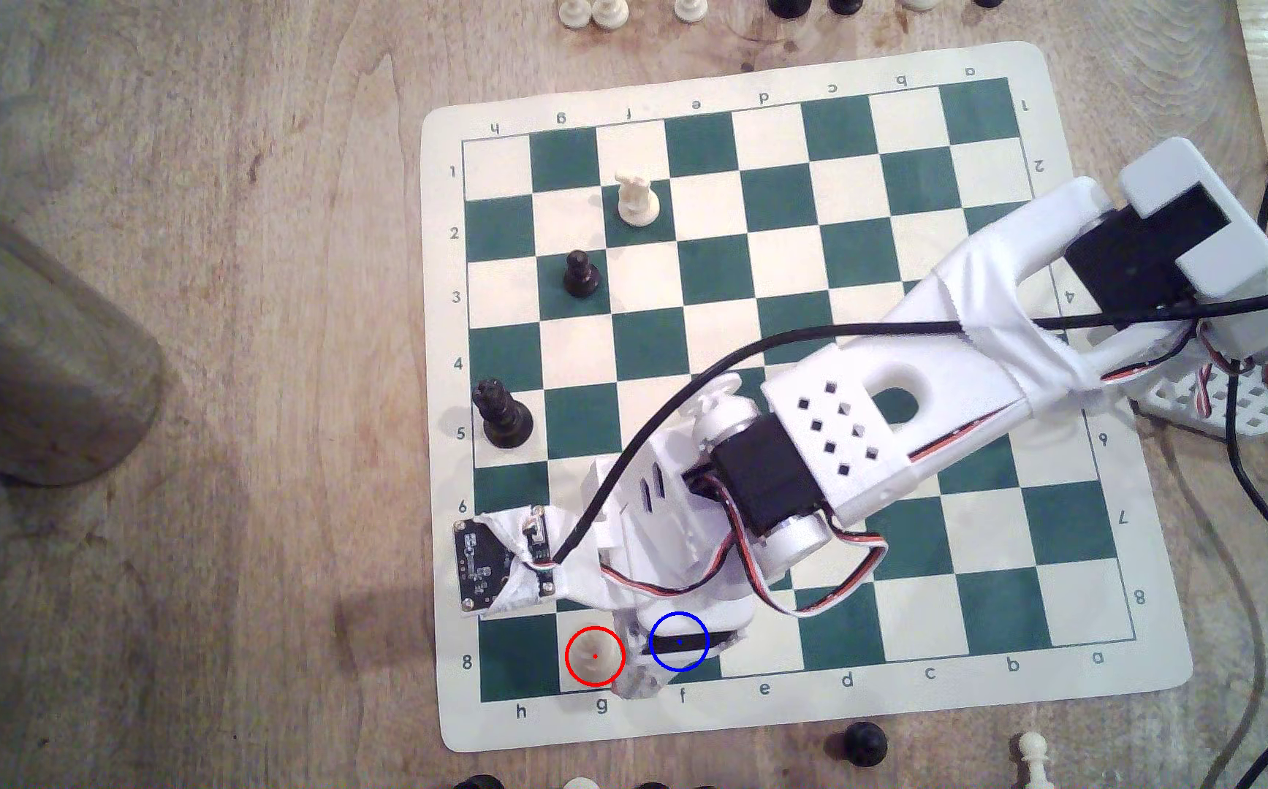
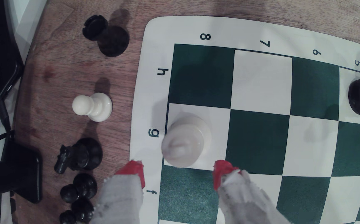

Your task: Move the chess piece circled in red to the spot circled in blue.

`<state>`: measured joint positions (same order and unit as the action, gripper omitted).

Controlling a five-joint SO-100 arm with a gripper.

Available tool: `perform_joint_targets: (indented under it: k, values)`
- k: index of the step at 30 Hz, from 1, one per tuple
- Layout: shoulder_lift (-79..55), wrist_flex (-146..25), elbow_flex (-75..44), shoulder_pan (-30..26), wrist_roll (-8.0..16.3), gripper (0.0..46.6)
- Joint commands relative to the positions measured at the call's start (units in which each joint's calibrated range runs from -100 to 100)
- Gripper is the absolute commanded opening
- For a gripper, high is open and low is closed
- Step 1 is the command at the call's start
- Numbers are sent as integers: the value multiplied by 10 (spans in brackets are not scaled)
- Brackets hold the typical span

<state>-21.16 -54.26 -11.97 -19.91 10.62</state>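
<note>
1. Gripper (image 2: 178, 172) hangs just beside the chess piece circled in red (image 2: 185, 142), red-tipped fingers (image 2: 221, 170) spread wide, holding nothing.
2. Piece stands upright on white square g8, at the exterior view's near-left board (image 1: 1116, 683) corner.
3. Blue-circled spot (image 1: 678, 642) is the adjoining green square, rightward.

A green-and-cream chessboard mat (image 1: 699, 402) lies on a wooden table (image 1: 198, 379). Toward the exterior view's left of the board stand a white piece with a jagged top (image 1: 637, 199), a black pawn (image 1: 580, 275) and a taller black piece (image 1: 502, 414) on the row marked 5. Along the far table edge sit several white pieces (image 1: 593, 11) and black ones (image 1: 813, 6). Off the board's near edge are a black piece (image 1: 863, 742) and a white pawn (image 1: 1033, 755). A blurred metal cylinder (image 1: 23, 341) stands at the exterior view's left. In the wrist view, a black rook (image 2: 106, 35), a white pawn (image 2: 92, 106), a black knight (image 2: 78, 157) and a cluster of black pawns (image 2: 77, 198) rest on the table beside the board's corner.
</note>
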Motion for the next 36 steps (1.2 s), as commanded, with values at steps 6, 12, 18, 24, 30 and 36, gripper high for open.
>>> perform_joint_targets:
  k: [6,12,18,24,30,36]
  values:
    - [15,43,-57,2,7,171]
    - [9,59,-57,2,8,158]
    - [-1,64,-57,2,5,95]
    - [-2,63,-56,2,3,38]
    - [4,59,-58,0,3,35]
    - [71,51,-74,0,3,33]
